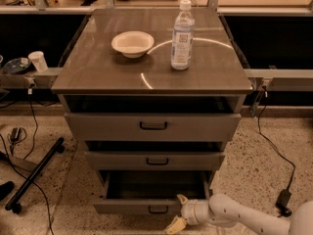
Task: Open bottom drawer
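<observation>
We see the gripper (178, 212) low at the front of the cabinet (205, 80), just right of the small dark handle (157, 209) on the bottom drawer (122, 207). Its two pale fingers (182, 199) stand apart, one above the top edge of the drawer front and one below it near the floor, so the front's edge lies between them; we cannot tell whether either finger touches it. The white arm (234, 213) runs in from the lower right corner. The bottom drawer stands partly out from the cabinet, with its dark inside showing behind the front. The middle drawer (122, 159) above it sits a little forward too, and the top drawer (107, 126) is the widest and tallest of the three. On the cabinet's top we see a pale bowl (132, 43) toward the left and a clear bottle (182, 35) upright to its right, the two apart. A small white cup (37, 60) stands on a ledge to the left of the cabinet, and a black bar (34, 175) and cables (274, 146) lie on the speckled floor (244, 160).
</observation>
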